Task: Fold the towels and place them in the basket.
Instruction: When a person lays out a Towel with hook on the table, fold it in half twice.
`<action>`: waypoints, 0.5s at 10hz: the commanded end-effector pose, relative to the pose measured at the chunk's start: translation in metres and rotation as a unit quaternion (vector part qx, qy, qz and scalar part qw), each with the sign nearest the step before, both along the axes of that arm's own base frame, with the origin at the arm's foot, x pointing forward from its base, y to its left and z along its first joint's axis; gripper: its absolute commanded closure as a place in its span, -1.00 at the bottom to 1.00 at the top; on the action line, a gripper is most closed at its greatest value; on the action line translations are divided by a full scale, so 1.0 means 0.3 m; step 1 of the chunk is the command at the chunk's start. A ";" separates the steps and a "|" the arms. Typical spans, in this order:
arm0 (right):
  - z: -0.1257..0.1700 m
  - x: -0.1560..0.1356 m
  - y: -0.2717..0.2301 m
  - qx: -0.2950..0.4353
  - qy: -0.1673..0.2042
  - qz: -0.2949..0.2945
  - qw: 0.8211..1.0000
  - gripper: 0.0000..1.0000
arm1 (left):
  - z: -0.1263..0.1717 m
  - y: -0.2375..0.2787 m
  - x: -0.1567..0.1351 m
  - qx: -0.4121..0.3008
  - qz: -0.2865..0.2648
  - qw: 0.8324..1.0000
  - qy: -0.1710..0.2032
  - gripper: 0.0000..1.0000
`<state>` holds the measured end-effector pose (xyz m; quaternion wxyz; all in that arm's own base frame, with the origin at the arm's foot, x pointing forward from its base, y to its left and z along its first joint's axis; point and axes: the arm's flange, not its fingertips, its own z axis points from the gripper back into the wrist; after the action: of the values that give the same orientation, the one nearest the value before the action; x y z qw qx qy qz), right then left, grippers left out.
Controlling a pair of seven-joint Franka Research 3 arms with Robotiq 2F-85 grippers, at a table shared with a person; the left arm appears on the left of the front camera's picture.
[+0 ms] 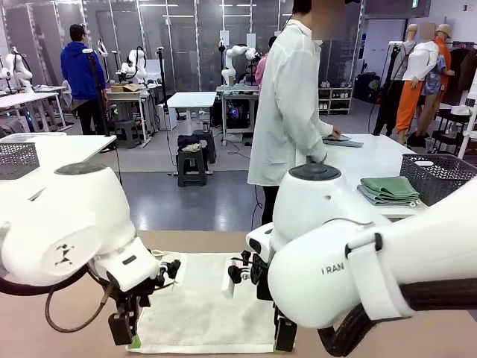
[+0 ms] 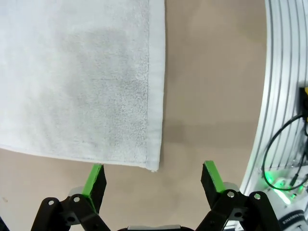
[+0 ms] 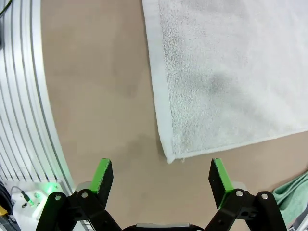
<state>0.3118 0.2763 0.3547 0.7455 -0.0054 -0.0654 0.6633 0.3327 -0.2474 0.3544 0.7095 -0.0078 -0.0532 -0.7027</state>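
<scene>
By the right hand (image 3: 161, 177), cream towel (image 3: 231, 72) corner and mint towel (image 3: 294, 195) edge.

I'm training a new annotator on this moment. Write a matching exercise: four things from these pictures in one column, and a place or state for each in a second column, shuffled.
Things:
1. white towel
2. left gripper
3. mint green towel
4. person in the white coat

Places or states:
A. standing at the far side
B. spread flat on the tan table
C. open, hovering by a towel corner
D. a bit showing at the right wrist view's lower corner

Pairs: 1-B, 2-C, 3-D, 4-A
</scene>
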 end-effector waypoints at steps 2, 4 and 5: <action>-0.107 0.015 0.011 -0.031 -0.017 -0.018 0.999 -1.00 | -0.126 0.042 -0.066 0.019 -0.010 1.000 -0.015 -1.00; -0.139 0.031 0.004 -0.046 -0.019 -0.013 0.999 -1.00 | -0.161 0.046 -0.066 0.029 -0.009 0.999 -0.019 -1.00; -0.151 0.031 0.002 -0.058 -0.018 -0.007 0.998 -1.00 | -0.168 0.050 -0.070 0.036 -0.004 0.999 -0.018 -1.00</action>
<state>0.3222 0.2725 0.3153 0.7434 -0.0398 -0.0384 0.6666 0.3393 -0.2507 0.3179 0.6964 0.0052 -0.0332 -0.7169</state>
